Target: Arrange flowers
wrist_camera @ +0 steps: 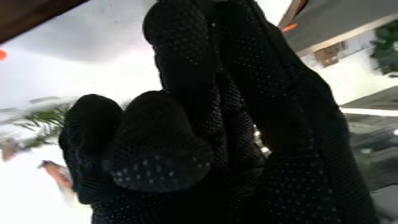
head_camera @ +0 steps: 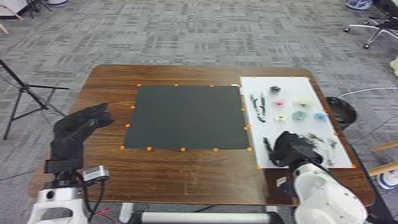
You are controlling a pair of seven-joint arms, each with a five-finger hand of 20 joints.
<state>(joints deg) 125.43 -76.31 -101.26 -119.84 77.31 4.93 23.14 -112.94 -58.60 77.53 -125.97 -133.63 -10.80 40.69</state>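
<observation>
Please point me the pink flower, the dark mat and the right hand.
Pink flower (head_camera: 279, 102): head view, on its bloom.
Dark mat (head_camera: 187, 117): head view, on its middle.
Right hand (head_camera: 291, 149): head view, on its glove.

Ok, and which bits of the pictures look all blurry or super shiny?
Right wrist view: the green sprig beside the glove is blurry, the white sheet behind it glaringly bright, with a soft grey shadow. Head view: the small flowers look fuzzy, the black mat evenly dull.

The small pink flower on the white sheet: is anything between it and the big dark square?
Yes: thin black stem-like pieces on the white sheet, then small orange dots beside the big dark square. They look flat.
</observation>
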